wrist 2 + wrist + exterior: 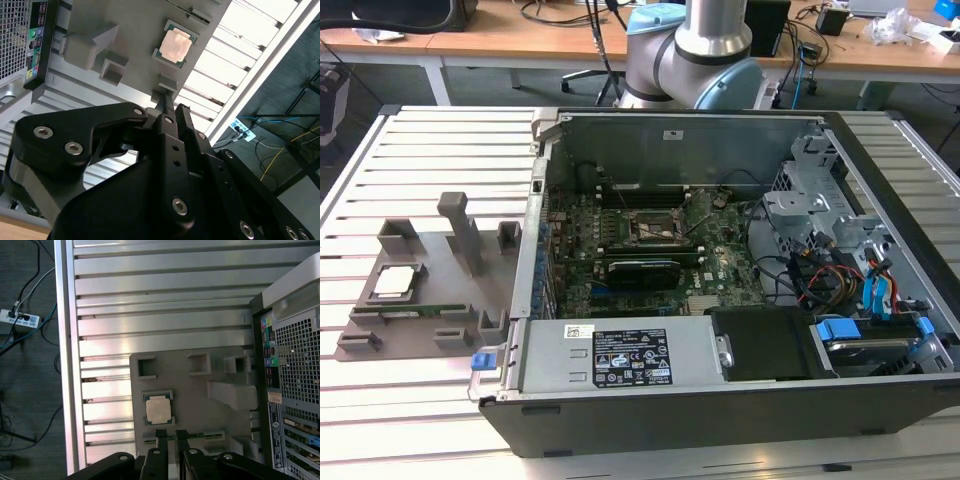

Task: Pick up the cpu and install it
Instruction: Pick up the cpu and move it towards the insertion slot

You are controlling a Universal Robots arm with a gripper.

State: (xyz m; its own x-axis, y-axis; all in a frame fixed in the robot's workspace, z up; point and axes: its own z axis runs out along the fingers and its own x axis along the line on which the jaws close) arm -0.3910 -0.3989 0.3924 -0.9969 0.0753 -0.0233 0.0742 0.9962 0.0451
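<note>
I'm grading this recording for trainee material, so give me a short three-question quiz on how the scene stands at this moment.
1. True or false: the computer case is closed up.
2. Multiple choice: in the exterior view, the grey fixture plate lies A) on the table at the case's left, B) on the table at the case's right, C) inside the case.
3. Short answer: where does the cpu rest now?

Key
1. False: the case lies open, with its motherboard showing.
2. A.
3. On the grey fixture plate, in a square seat, silver top up. The gripper is above the plate and is not holding it.
</note>
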